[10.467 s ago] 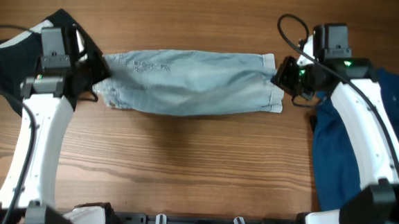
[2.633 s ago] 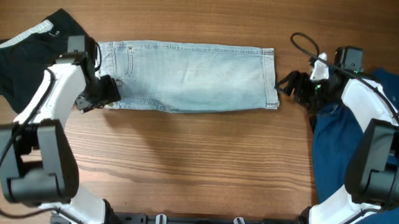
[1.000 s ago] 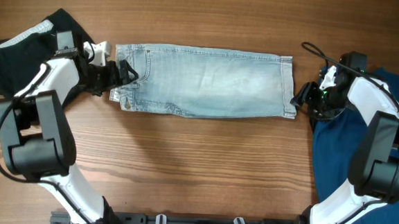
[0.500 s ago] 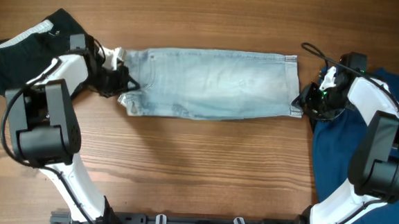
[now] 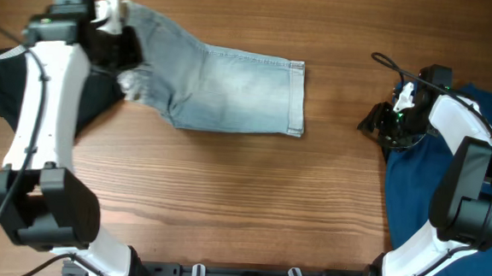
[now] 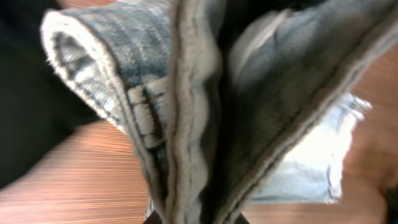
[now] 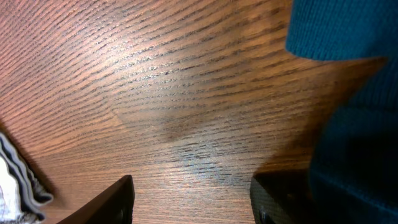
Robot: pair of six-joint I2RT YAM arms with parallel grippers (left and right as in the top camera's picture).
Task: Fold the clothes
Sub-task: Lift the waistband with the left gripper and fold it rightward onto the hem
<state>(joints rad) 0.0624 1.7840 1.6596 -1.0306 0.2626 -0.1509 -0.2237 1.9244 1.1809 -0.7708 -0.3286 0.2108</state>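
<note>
Left gripper is clamped on the waist end of the shorts and holds it up off the table at far left. The left wrist view is all bunched denim layers and a belt loop. The jaws themselves are mostly hidden there, but the cloth hangs from them, so I read it as a firm pinch.

The rest of the shorts drapes down and right. The hem end lies flat on the wood around mid-table.

Right gripper is spread wide with nothing in it. It sits low over bare wood just beside the blue top, well apart from the hem. The black garment lies under the left arm, not folded yet.

Step, as I judge it: the end-to-end fold of the shorts, waist over hem.

Next move needs:
- Carry the waist right, over the hem, and lay it down with edges lined up.
- The hem is unpinned, so it may slide. A right-gripper pin would help.
- Several layers are in the pinch, so watch for one slipping out.
</note>
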